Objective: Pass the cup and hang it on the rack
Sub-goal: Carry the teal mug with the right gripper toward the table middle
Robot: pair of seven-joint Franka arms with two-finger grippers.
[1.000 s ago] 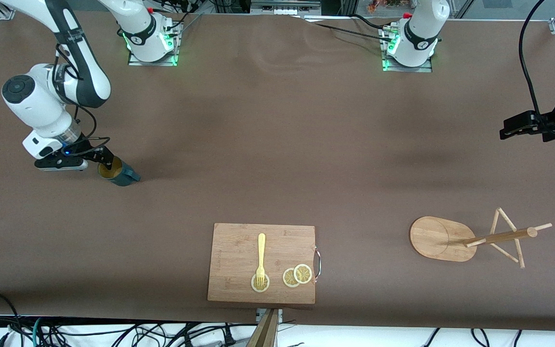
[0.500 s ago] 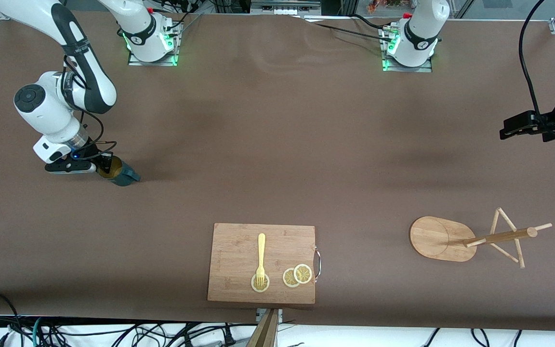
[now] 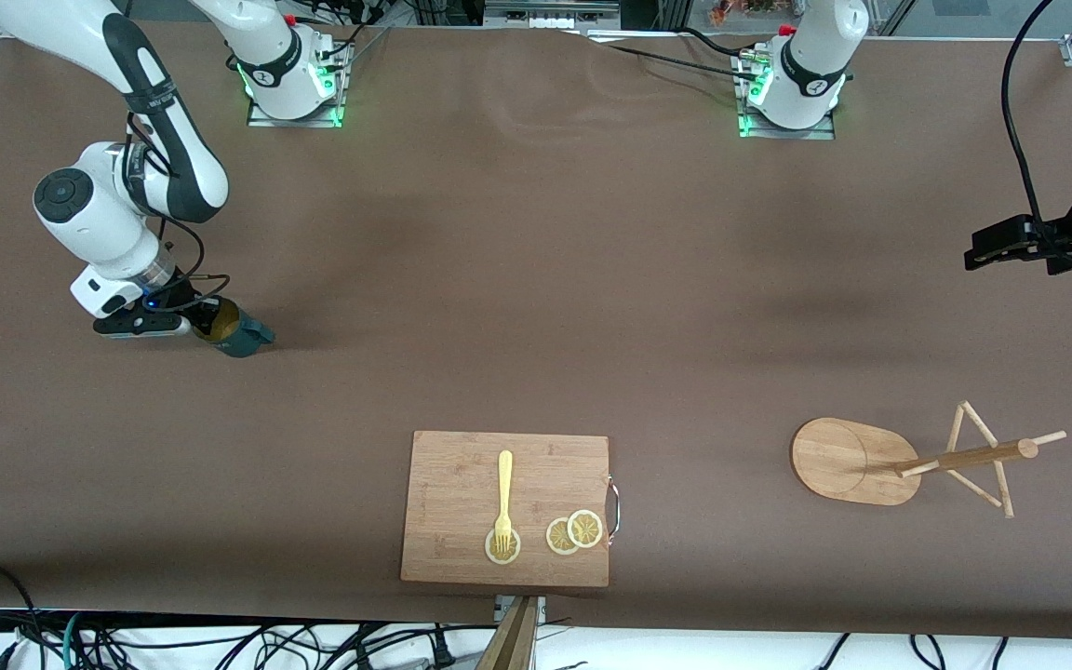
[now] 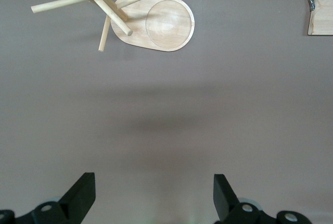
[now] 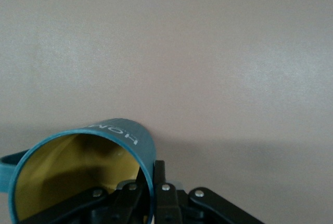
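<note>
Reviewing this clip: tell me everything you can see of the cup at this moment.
The cup is a small dark teal mug with a mustard-yellow inside, white lettering on its outer wall and one small side handle. It sits toward the right arm's end of the table, tilted in the front view. The right gripper is shut on its rim, one finger inside and one outside the wall. It looks empty. Whether its base touches the table cannot be told.
</note>
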